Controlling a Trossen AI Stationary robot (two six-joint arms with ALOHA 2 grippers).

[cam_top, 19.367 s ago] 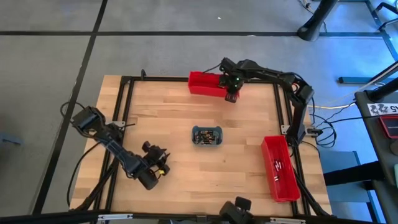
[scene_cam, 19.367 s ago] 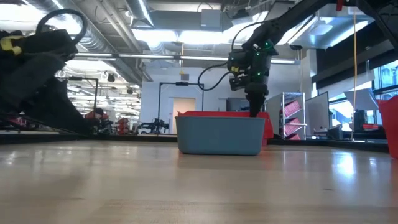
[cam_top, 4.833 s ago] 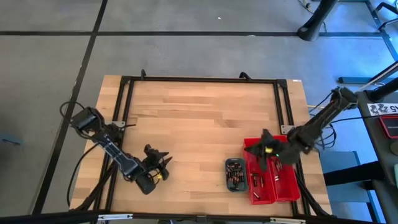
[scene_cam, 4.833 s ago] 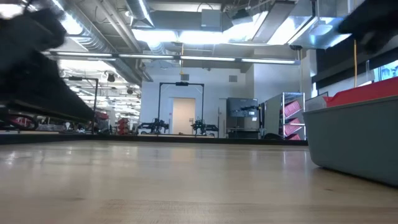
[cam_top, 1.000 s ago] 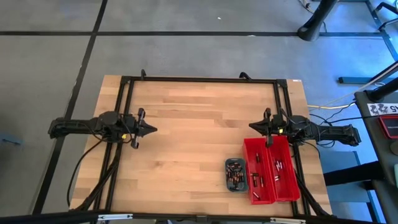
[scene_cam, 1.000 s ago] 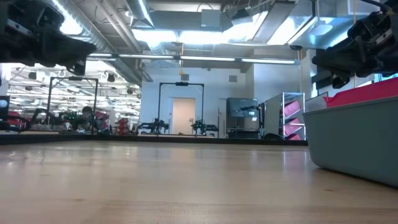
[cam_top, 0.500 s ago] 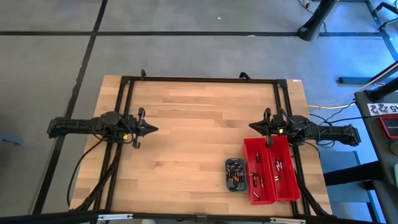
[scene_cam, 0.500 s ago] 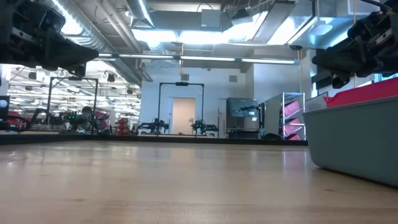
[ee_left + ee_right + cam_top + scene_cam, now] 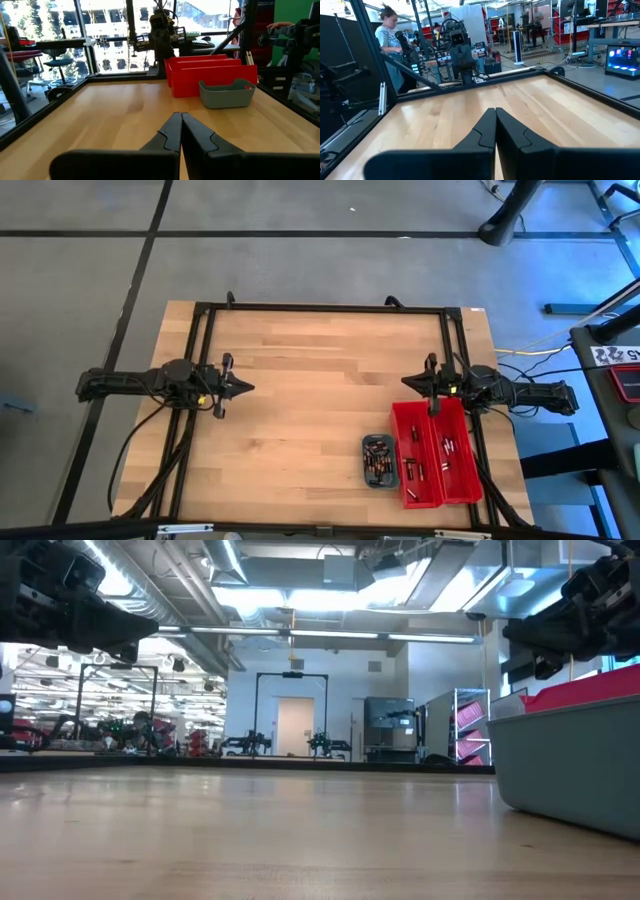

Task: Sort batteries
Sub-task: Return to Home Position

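Resting with both arms stretched low over the bench (image 9: pixel 300 350), I point my two grippers toward each other from opposite sides. My left gripper (image 9: pixel 243 388) hangs near the left edge, its fingers pressed together with nothing between them. My right gripper (image 9: pixel 407 383) is near the right edge, likewise closed and empty. Seen from above, it hangs over the top end of the two red bins (image 9: pixel 420 492). These bins lie side by side in the lower right corner of the bench, and the small grey tray (image 9: pixel 227 97) sits just beside the inner bin's long side, well apart from my left gripper. The batteries (image 9: pixel 377 460) are in all three containers: a dense cluster fills the tray, and a few more lie scattered along the floor of each red bin. Beyond the left edge, a person (image 9: pixel 387 37) stands in the room.
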